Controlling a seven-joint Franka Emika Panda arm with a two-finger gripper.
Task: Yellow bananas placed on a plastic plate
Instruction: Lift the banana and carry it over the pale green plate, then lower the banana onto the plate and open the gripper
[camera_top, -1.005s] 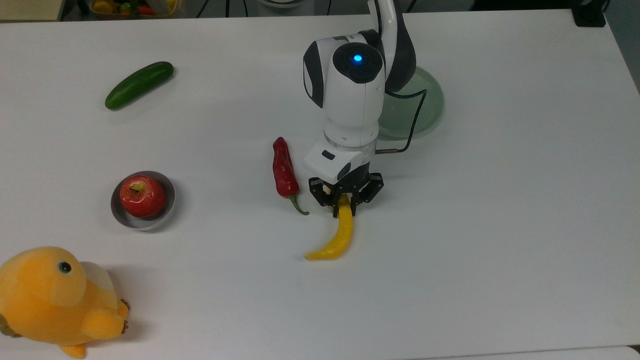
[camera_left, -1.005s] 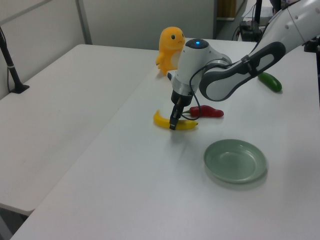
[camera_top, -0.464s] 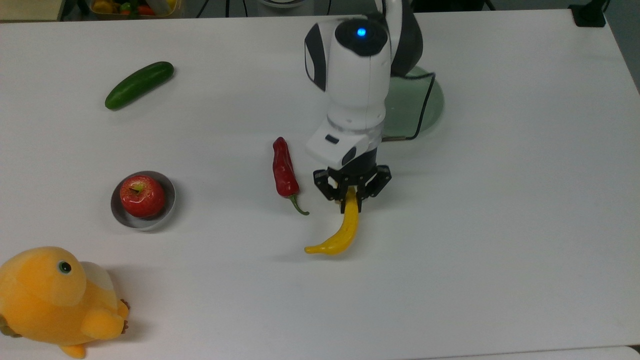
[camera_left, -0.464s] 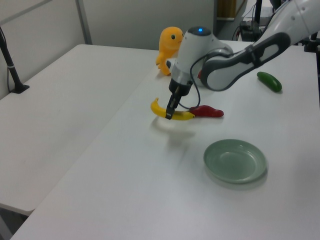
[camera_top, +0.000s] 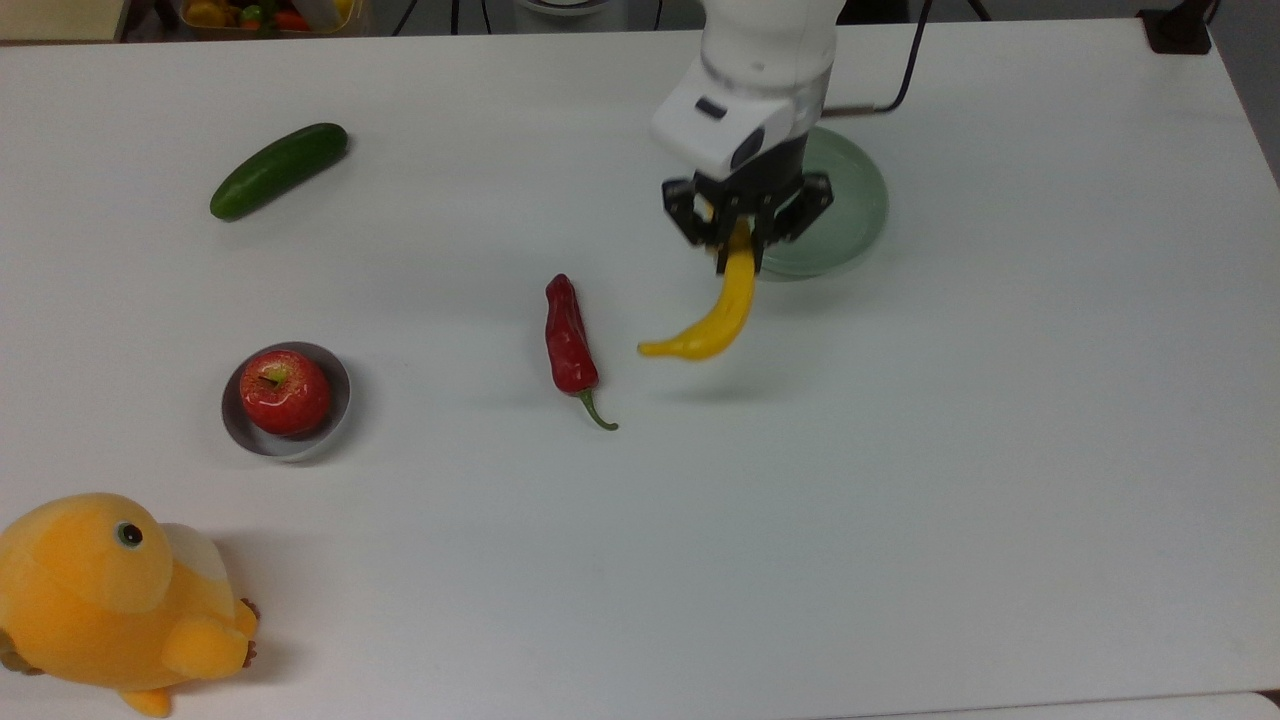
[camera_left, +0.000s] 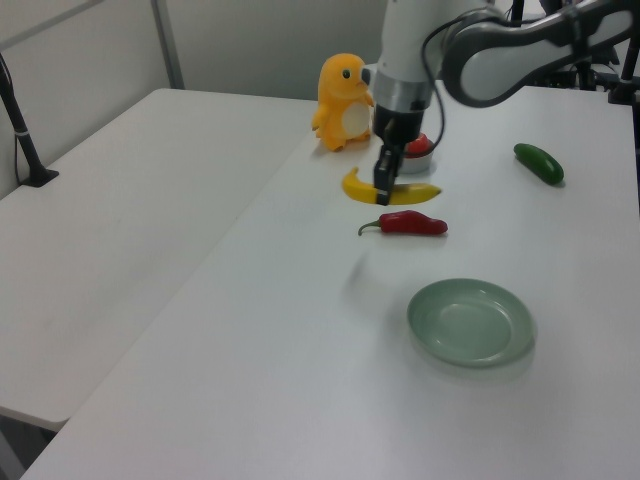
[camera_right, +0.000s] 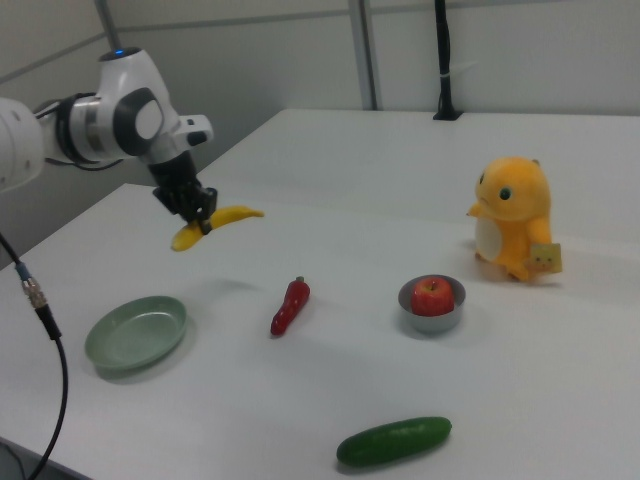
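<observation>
Item: yellow bananas (camera_top: 715, 315), one piece. I have it pinched around its middle in the gripper (camera_top: 742, 248), fingers closed on it, lifted clear of the white table (camera_top: 900, 450).
Location: top view, at the 8 o'clock rim of the plastic plate (camera_top: 850, 200); most of the fruit hangs outside.
Plate: bare.
Done: pick and lift.
Left, as I judge it: carry toward 2 o'clock, lower, release.
Nearby: red chili pepper (camera_top: 568, 340), at 9 o'clock of the banana.

— Arm pose?
— White arm (camera_right: 60, 135) raised, wrist pointing down, gripper (camera_top: 742, 238) well above table level
— Fingers?
— Black fingers (camera_left: 383, 188) closed together, clamped, in the left view too
</observation>
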